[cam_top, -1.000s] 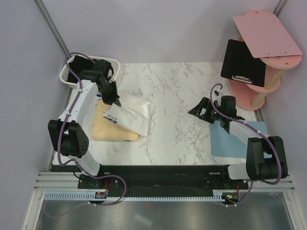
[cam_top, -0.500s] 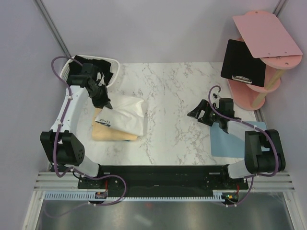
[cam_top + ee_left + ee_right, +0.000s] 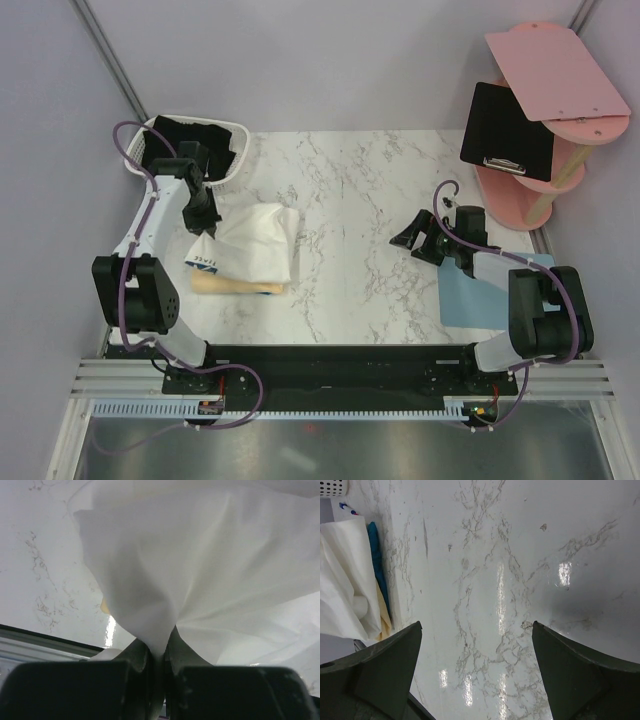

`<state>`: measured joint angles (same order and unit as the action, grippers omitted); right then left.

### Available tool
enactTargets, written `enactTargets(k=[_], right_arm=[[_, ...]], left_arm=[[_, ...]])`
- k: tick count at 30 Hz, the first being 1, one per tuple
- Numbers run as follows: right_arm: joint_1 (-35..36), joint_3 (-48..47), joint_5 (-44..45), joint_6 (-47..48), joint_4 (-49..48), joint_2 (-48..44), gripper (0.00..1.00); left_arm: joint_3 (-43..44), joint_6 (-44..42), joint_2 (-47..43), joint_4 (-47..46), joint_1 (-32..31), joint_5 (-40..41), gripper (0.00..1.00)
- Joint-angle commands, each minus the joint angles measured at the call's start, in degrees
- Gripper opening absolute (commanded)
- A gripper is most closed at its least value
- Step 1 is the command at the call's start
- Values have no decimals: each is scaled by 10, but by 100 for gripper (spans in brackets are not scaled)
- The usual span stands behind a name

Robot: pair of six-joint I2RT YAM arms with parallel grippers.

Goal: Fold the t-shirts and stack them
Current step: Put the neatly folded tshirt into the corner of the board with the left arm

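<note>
The marble worktop carries the work on its left half. The white t-shirt lies there in a loose bundle, near the left edge and about midway between the far and near edges. It rests on the pale yellow t-shirt, which shows only as a folded strip running parallel to the near edge. A white basket stands at the far-left corner with dark cloth in it, probably the black t-shirt.

The left gripper is at the white tee's left side, its jaws pinched narrow on a fold of the cloth. In the wrist view the fabric fans up and away from between the fingers. From that grip the rest of the shirt lies to the right, toward the worktop's middle, and its long axis looks roughly left to right with a slight slant. The blue print sits at its near-left end. The left arm is the nearer one by far. The right gripper hangs over the right half with its jaws wide and nothing between them, well apart from both shirts. Setting the white tee square on the yellow one likely depends on that rightward trail of cloth.

Against the earlier frame, the left gripper is closer to the left edge and the white tee has bunched leftward with it. Less of the yellow tee shows. The right gripper has barely shifted.
</note>
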<state>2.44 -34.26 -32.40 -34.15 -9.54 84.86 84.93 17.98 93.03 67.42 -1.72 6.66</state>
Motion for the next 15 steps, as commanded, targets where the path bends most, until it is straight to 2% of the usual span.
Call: enactTargets(k=[1,2,3,5,6,7,8,10,13,14,15], right_arm=[[-2,-11,-10,8,-19,8,98],[-2,-11,-10,9,-19,7,98],[-2,-11,-10,8,-18,7,98],[-2,-11,-9,10,-16,5,98],[-2,-10,-9,9,-15,4,98],[-2,-7,-9,11,-14,3,98],[-1,-5,-8,11,-15,0,98],[-2,0,-6,12,-17,-2,98],[-1,8,-4,13,-20,-3,98],[-1,9,-5,12,-21,0,98],[-1,11,-5,12,-23,-2,98]], left_arm=[[-1,7,17,3,6,84,2],[-1,10,28,4,6,107,5],[0,15,35,6,6,119,15],[18,27,44,19,6,160,54],[23,39,40,19,6,175,83],[29,43,33,18,6,189,99],[32,50,25,18,5,208,100],[31,42,-18,-6,2,196,100],[-1,15,-100,-81,0,81,100],[-13,12,-118,-100,0,2,100],[-42,11,-150,-145,0,-40,93]])
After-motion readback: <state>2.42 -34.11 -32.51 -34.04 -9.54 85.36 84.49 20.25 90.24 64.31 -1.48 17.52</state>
